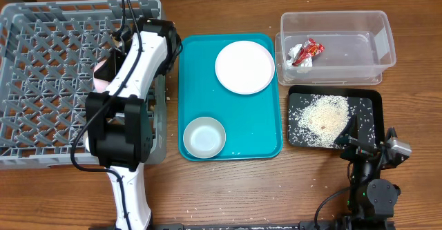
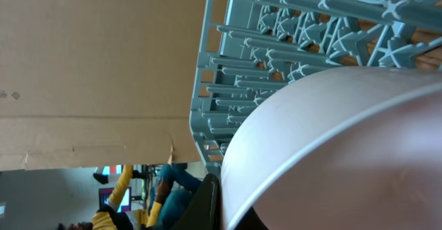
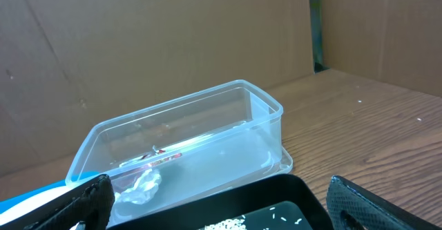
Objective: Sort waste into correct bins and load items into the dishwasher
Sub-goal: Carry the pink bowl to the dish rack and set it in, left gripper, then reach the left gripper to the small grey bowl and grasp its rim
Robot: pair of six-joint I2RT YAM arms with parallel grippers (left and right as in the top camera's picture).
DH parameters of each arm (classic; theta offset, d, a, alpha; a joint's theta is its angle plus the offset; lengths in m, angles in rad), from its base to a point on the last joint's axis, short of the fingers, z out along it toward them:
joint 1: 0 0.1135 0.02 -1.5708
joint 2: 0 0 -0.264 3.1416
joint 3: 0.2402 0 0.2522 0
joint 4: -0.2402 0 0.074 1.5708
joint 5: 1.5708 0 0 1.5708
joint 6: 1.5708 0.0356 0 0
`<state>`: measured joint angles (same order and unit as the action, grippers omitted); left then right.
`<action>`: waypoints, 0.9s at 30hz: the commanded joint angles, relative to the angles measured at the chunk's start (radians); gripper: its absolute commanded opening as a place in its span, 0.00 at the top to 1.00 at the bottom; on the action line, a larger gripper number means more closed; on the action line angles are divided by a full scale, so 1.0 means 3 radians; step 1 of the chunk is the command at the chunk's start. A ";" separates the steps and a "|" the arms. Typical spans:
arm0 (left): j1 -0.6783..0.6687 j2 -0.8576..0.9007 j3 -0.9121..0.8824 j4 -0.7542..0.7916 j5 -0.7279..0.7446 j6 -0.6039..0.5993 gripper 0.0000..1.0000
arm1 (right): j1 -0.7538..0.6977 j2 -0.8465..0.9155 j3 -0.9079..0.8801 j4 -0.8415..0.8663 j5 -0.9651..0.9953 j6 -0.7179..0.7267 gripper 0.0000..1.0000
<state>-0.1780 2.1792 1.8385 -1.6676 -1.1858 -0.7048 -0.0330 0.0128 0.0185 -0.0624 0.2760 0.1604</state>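
Observation:
My left gripper [image 1: 114, 57] reaches over the grey dishwasher rack [image 1: 48, 85] and is shut on the rim of a pink bowl [image 1: 102, 74]. The bowl fills the right of the left wrist view [image 2: 345, 154], with one dark finger [image 2: 207, 206] against its rim and the rack's tines [image 2: 276, 43] behind it. A white plate [image 1: 244, 66] and a small pale bowl [image 1: 204, 136] sit on the teal tray [image 1: 197, 78]. My right gripper [image 1: 360, 144] is open and empty at the near edge of the black tray [image 1: 369, 116] of spilled rice [image 1: 324, 116]; it also shows in the right wrist view [image 3: 228, 219].
A clear plastic bin [image 1: 373, 47] at the back right holds a red wrapper and crumpled white waste [image 1: 306, 52]; it also shows in the right wrist view [image 3: 207, 133]. Cardboard walls stand behind the table. A few rice grains lie on the wood near the front edge.

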 commanded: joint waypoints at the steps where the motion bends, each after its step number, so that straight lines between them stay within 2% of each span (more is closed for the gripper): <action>1: -0.0081 0.0074 -0.0029 0.0083 0.0329 -0.0107 0.96 | -0.0022 -0.0033 -0.0036 0.0022 0.0000 -0.0003 0.00; 7: -0.0242 0.0074 -0.0029 0.0076 0.0533 -0.0107 0.94 | -0.0022 -0.0033 -0.0036 0.0022 0.0000 -0.0003 0.00; 9: -0.0286 0.0074 -0.0029 0.0078 0.0640 -0.0108 0.86 | -0.0022 -0.0033 -0.0036 0.0022 0.0000 -0.0003 0.00; 10: -0.0309 0.0074 -0.0029 0.0079 0.0722 -0.0109 0.77 | -0.0022 -0.0033 -0.0036 0.0022 0.0000 -0.0003 0.00; 11: -0.0329 0.0072 -0.0027 0.0086 0.0820 -0.0109 0.64 | -0.0022 -0.0033 -0.0036 0.0022 0.0000 -0.0003 0.00; 12: -0.0342 0.0072 -0.0017 0.0084 0.0881 -0.0107 0.59 | -0.0022 -0.0033 -0.0036 0.0022 0.0000 -0.0003 0.00; 17: -0.0392 0.0023 0.0228 -0.0078 0.1161 -0.0086 0.62 | -0.0022 -0.0033 -0.0036 0.0022 0.0000 -0.0003 0.00; 20: -0.0407 -0.0123 0.0505 -0.0038 0.1614 0.0024 0.43 | -0.0022 -0.0033 -0.0036 0.0022 0.0000 -0.0003 0.00; 21: -0.0407 -0.0238 0.0696 0.0052 0.2024 0.0179 0.36 | -0.0022 -0.0033 -0.0036 0.0022 0.0000 -0.0003 0.00; 22: -0.0406 -0.0306 0.0793 0.0131 0.2309 0.0380 0.35 | -0.0022 -0.0033 -0.0036 0.0022 0.0000 -0.0003 0.00; 23: -0.0407 -0.0460 0.0954 0.0326 0.2949 0.0886 0.37 | -0.0022 -0.0033 -0.0036 0.0022 0.0000 -0.0003 0.00; 24: -0.0407 -0.0572 0.1038 0.0425 0.3326 0.1119 0.35 | -0.0022 -0.0033 -0.0036 0.0022 0.0000 -0.0003 0.00; 25: -0.0411 -0.0685 0.1100 0.0493 0.3646 0.1279 0.29 | -0.0022 -0.0033 -0.0036 0.0022 0.0000 -0.0003 0.00; 27: -0.0413 -0.0863 0.1147 0.0538 0.3958 0.1401 0.16 | -0.0022 -0.0033 -0.0036 0.0022 0.0000 -0.0003 0.00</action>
<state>-0.2951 2.0777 2.1094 -1.5200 -0.3782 -0.4953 -0.0334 0.0128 0.0185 -0.0631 0.2756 0.1600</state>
